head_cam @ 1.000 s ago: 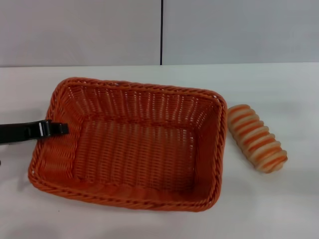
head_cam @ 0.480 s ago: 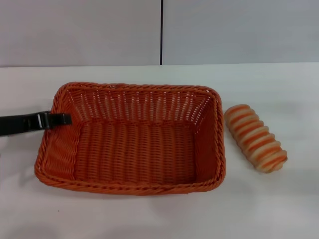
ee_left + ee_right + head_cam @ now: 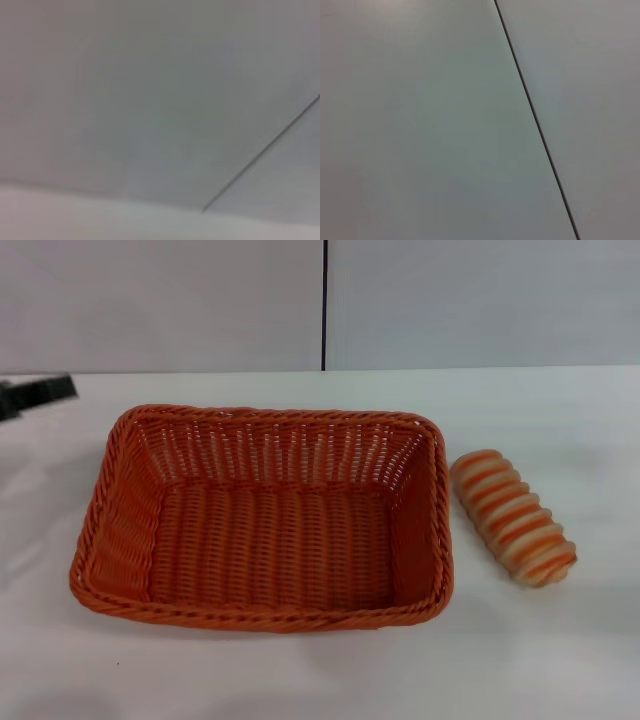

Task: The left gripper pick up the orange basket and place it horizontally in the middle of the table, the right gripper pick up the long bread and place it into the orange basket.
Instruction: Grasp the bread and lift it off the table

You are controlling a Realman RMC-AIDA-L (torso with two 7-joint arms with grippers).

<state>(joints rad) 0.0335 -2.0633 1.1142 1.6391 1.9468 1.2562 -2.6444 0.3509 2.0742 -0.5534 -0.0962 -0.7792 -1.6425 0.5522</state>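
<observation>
Left end effector [image 3: 40, 392] holds nothing, openness unclear; woven orange basket [image 3: 262, 520] beside ridged long bread [image 3: 513, 517].

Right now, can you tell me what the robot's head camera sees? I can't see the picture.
A big rectangular orange woven basket sits empty on a plain white table. A striped cream and orange-brown long bread lies on the table just off the basket's right side. The black-fingered left gripper peeks in at the far left edge, clear of the basket.
</observation>
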